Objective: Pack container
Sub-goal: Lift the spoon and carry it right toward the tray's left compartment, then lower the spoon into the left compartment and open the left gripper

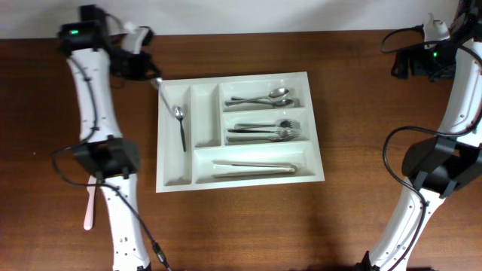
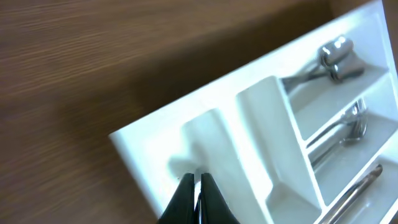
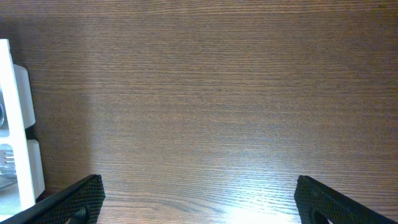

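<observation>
Black fingers (image 2: pixel 184 198) of the left gripper (image 2: pixel 196 190) fill the bottom of the left wrist view, pressed together with only a thin pale sliver between them. Something thin is pinched there. They hang over the outermost narrow compartment of the container (image 2: pixel 261 106), near its corner.

From overhead, the container (image 1: pixel 204 113) lies near the middle of the wooden table (image 1: pixel 248 226), slightly toward the left arm, with its long sides running left to right. The left gripper (image 1: pixel 154 80) sits at its far left corner. A spoon (image 1: pixel 180 124) is in the leftmost narrow compartment, bowl toward the far side, and a thin pale line runs from the gripper toward that bowl. It is too fine to tell whether it belongs to the spoon.

More spoons (image 1: pixel 267 98) lie in the upper long compartment, forks (image 1: pixel 267 130) in the middle one, and long slim metal pieces (image 1: pixel 252 167) in the lowest one.

The right gripper (image 3: pixel 199 202) hangs over bare wood with its fingers spread wide apart, and the container's edge (image 3: pixel 18 124) shows at the left of its view. A pale pink utensil (image 1: pixel 89 211) lies on the table beside the left arm, well apart from the container.
</observation>
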You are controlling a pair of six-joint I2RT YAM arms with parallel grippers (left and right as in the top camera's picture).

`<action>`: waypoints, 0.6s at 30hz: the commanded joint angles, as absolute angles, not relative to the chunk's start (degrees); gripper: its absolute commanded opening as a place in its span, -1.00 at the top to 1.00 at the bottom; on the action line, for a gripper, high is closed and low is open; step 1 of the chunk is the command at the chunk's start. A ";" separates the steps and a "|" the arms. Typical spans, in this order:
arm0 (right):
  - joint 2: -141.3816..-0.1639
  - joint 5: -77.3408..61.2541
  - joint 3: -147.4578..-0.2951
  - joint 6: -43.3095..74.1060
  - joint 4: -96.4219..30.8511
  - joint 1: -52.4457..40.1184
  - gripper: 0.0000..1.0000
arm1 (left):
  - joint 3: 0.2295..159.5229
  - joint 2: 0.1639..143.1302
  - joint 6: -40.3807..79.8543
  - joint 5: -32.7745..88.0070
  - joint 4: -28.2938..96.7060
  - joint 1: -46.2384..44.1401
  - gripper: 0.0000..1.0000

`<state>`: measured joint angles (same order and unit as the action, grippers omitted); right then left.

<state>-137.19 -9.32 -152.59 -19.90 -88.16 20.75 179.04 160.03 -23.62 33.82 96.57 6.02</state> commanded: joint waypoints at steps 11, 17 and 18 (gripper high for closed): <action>-136.35 -9.21 -152.29 -19.81 -88.01 21.04 -0.97 | 179.28 159.68 -20.21 23.09 96.73 -0.97 0.97; -136.35 -9.21 -152.29 -19.81 -88.01 21.04 -0.97 | 177.45 157.18 -20.18 22.87 96.73 -0.62 0.96; -136.35 -9.21 -152.29 -19.81 -88.01 21.04 -0.97 | 176.53 156.46 -20.18 22.79 96.73 -0.62 0.96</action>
<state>-137.19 -9.32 -152.59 -19.92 -88.16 20.75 178.41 159.92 -20.99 23.57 96.64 -0.99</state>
